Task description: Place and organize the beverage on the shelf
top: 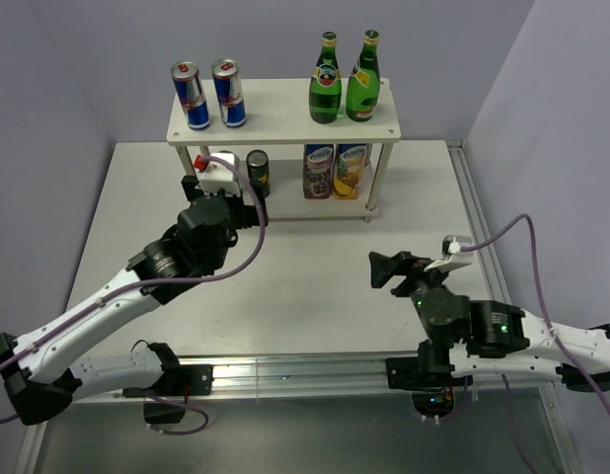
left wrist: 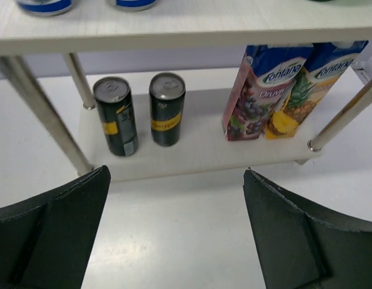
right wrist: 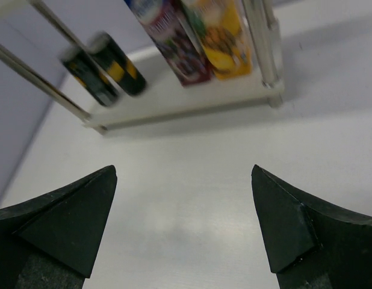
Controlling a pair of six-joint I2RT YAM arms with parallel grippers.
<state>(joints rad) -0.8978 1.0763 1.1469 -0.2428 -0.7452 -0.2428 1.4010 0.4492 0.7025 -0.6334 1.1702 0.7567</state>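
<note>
The two green glass bottles (top: pixel 326 89) look heavy and slippery, and could break, so hold them round the fat middle. They stand with two blue-and-silver cans (top: pixel 190 96) on top of the pale wooden shelf (top: pixel 280 114). Two dark cans (left wrist: pixel 115 116) stand below. The left fingers (left wrist: pixel 47 235) and right fingers (right wrist: pixel 53 235) are spread wide, holding nothing.

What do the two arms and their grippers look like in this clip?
The left arm and right arm have white links and black joints. The left gripper and right gripper have broad black wedge fingers. A purple cable runs along each arm.
</note>
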